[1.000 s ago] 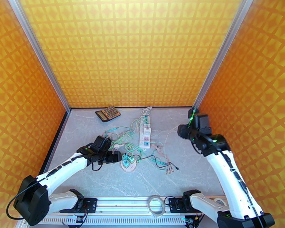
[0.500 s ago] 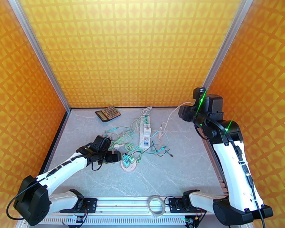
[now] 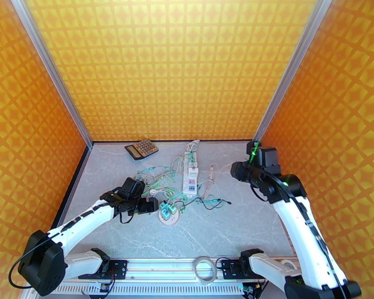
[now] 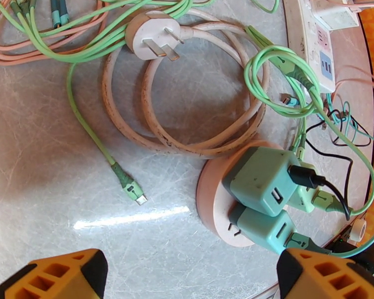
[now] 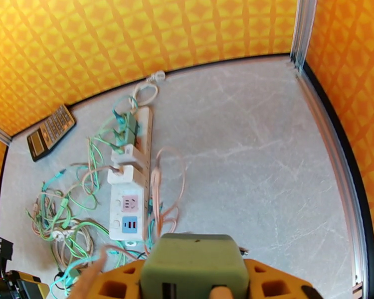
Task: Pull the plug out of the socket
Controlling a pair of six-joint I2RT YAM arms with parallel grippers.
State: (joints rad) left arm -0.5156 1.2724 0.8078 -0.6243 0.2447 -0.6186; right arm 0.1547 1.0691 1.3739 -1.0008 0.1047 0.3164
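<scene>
Gripping green plug [image 5: 194, 257] in R pincer [image 5: 197, 285], up off counter [image 5: 267, 160], well apart from white pwr strip [image 5: 132, 185]. Holding L pincer [image 4: 192, 280] released, low beside round socket [image 4: 212, 200] w/ two teal chargers [image 4: 262, 178] plugged in.

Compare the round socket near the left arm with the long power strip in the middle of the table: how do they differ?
The round socket is a flat disc; the power strip is a long bar. The round socket carries two teal adapters; the power strip carries white adapters and a green plug. Both are pale and lie flat on the grey table.
</scene>
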